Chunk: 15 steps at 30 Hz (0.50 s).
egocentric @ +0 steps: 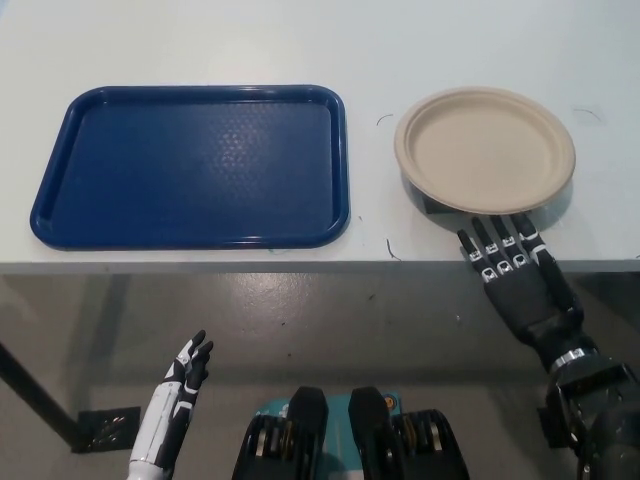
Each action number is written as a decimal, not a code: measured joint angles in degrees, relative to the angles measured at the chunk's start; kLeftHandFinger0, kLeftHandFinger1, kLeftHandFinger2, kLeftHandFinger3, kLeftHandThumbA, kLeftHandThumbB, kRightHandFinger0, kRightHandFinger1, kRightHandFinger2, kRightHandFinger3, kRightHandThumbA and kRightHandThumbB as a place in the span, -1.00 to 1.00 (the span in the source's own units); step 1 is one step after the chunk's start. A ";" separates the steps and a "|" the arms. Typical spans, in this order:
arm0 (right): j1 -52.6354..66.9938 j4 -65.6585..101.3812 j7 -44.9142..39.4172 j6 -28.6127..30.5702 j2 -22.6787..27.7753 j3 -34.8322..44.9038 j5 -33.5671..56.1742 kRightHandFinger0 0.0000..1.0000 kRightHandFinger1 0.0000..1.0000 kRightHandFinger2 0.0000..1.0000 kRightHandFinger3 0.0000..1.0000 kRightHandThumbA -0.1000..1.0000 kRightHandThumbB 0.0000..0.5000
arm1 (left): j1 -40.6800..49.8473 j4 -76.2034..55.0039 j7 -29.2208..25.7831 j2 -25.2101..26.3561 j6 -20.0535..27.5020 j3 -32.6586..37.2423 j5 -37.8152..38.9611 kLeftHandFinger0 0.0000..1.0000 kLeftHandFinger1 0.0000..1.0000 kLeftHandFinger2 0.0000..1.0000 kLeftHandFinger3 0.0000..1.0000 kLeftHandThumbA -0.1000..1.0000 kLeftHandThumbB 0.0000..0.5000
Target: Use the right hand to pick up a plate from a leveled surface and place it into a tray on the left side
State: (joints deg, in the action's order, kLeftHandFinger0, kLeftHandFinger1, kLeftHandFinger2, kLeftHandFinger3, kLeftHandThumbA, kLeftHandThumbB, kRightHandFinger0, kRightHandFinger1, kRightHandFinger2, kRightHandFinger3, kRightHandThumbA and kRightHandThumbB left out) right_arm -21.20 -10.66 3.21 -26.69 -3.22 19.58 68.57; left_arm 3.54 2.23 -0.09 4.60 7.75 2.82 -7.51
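the plate (485,148) sits on the white table (300,40), right of the middle and near the front edge, well apart from nothing but my own reach. it is round, so it has no long axis to speak of; it lies open side up, rim all the way round. its near rim looks as if it rides a little high, with a dark shadow under it, though i cannot tell for sure whether it is tilted or simply raised on something.

my right hand (515,275) is just below that near rim, palm flat, fingers straight and spread, the fingertips (497,228) at the plate's edge or slipping under it. i cannot tell whether they touch. nothing is clamped; the hand holds nothing.

so, as i judge it, the task is barely begun: the reach is about made, but the grasp, the lift, the carry to my left and the setting down are all left to do.

the blue tray (50,215) lies to the left on the same table, long side running left to right, nothing in it, a bare gap between it and the plate.

my left hand (188,365) rests low, below the table edge, fingers loosely extended and holding nothing.
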 measured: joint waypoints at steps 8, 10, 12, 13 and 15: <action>-2.52 -1.03 -0.05 0.00 0.24 0.00 -0.15 1.00 1.00 1.00 1.00 1.00 0.32 | -0.30 0.00 0.01 0.02 0.00 -0.02 0.09 1.00 1.00 1.00 1.00 1.00 -1.00; -2.64 -1.37 -0.06 0.00 0.25 0.00 -0.18 1.00 1.00 1.00 1.00 1.00 0.32 | -0.38 0.00 0.01 0.03 0.00 -0.02 0.10 1.00 1.00 1.00 1.00 1.00 -1.00; -2.64 -1.80 -0.07 0.00 0.25 0.01 -0.24 1.00 1.00 1.00 1.00 1.00 0.34 | -0.41 0.00 0.01 0.03 0.00 -0.02 0.12 1.00 1.00 1.00 1.00 1.00 -1.00; -2.64 -1.99 -0.07 0.00 0.25 0.00 -0.32 1.00 1.00 1.00 1.00 1.00 0.35 | -0.41 0.00 0.01 0.03 0.00 -0.02 0.12 1.00 1.00 1.00 1.00 1.00 -1.00; -2.64 -2.30 -0.07 0.00 0.23 0.00 -0.58 1.00 1.00 1.00 1.00 1.00 0.36 | -0.42 0.00 0.01 0.03 0.00 -0.02 0.14 1.00 1.00 1.00 1.00 1.00 -1.00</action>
State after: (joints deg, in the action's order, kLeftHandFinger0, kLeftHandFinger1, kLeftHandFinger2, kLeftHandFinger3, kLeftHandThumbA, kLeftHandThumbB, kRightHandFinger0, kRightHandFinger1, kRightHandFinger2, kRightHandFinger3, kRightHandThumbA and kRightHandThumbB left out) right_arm -23.85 -12.96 3.14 -26.69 -2.99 19.59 67.99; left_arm 3.12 2.23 -0.08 4.64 7.75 2.80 -7.37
